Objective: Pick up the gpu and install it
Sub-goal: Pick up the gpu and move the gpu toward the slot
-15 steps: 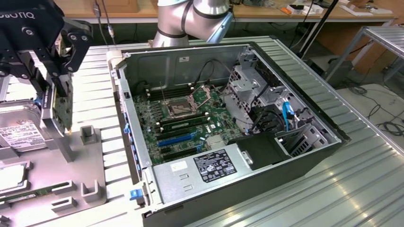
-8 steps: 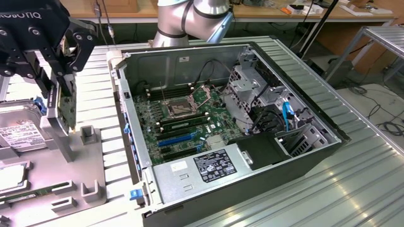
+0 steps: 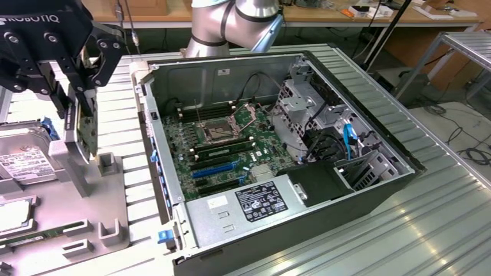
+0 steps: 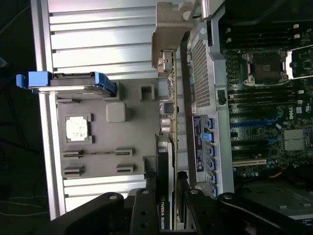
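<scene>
Gripper (image 3: 75, 102) of a grey robot arm holding a graphics card (image 3: 81, 144) on edge above a grey parts tray (image 3: 115, 198), which sits at the exterior view's left of an open computer case (image 3: 330, 230). Its fingers (image 4: 144, 208) are closed partway and pinch the thin card from both faces near one end, so the card hangs upright below them. In the wrist view the card runs edge-on away from the fingers, with its silver end bracket (image 4: 168, 39) at the far end.

The card is over the tray's edge nearest the case, just beside the case's outer wall and outside it. Whether its lower end has cleared the tray cannot be told. A hard drive (image 3: 23, 164) lies toward the tray's opposite edge.

Inside the case the green motherboard (image 3: 230, 144) lies flat and uncovered, with blue expansion slots (image 3: 215, 169) near the tray-side wall.

The fingers are opening and the install has not yet begun. Seating the card would likely call for carrying it over the case wall, keeping its connector edge downward, lining that edge up with a slot, and keeping the bracket toward the tray-side wall.
</scene>
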`<control>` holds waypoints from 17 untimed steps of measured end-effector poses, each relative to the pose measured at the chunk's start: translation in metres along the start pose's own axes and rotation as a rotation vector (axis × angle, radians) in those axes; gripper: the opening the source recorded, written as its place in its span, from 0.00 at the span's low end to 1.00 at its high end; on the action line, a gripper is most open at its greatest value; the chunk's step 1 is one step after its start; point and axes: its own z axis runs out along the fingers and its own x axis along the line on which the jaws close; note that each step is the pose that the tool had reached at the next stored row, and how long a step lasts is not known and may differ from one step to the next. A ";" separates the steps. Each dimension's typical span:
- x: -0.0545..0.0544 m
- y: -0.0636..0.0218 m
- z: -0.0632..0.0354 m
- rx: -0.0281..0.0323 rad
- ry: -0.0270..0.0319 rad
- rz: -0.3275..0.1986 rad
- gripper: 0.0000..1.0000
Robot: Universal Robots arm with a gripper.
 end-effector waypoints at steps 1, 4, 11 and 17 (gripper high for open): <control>-0.001 0.0001 0.0001 -0.0001 -0.0001 0.000 0.27; -0.004 0.0003 0.0001 0.0000 0.0000 0.000 0.27; -0.010 0.0008 0.0003 -0.0001 0.0000 0.000 0.27; -0.016 0.0012 0.0005 0.0000 0.0000 0.000 0.27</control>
